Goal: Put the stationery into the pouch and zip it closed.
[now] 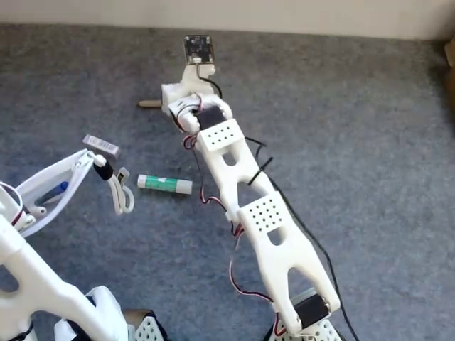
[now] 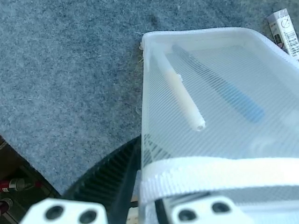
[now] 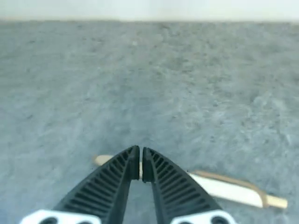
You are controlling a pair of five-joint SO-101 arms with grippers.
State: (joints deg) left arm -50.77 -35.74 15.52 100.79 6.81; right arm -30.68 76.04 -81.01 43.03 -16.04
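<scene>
Grey carpet [image 1: 370, 142] covers the whole table under both my arms. The biggest thing on it is the mesh pouch [image 2: 219, 84], and my left claw [image 2: 142, 161] has it. The fingers are clamped tight on the white band along the pouch's edge, and the pouch stretches away from the claw across the carpet. Through the mesh I see a white pen [image 2: 184, 100] and a blue pen [image 2: 238, 100] lying side by side inside, both running lengthwise away from the claw's grip.

My right claw [image 3: 141, 156] is stretched far forward, well apart from the left one. Its fingers are all but closed, with only a hairline gap between the tips, and they grip nothing. A pale wooden pencil [image 3: 229, 189] lies on the carpet crosswise beneath them. A short end pokes out on one side of the tips and the longer part on the other.

The glue stick [image 1: 165, 184], green and white, lies flat between my two claws, nearer the pouch than the right claw. A small wrapped eraser [image 1: 101, 145] sits just past the pouch corner farthest from my left claw. A short white cable lies by that same far end of the pouch, just beside the glue stick's near end.
</scene>
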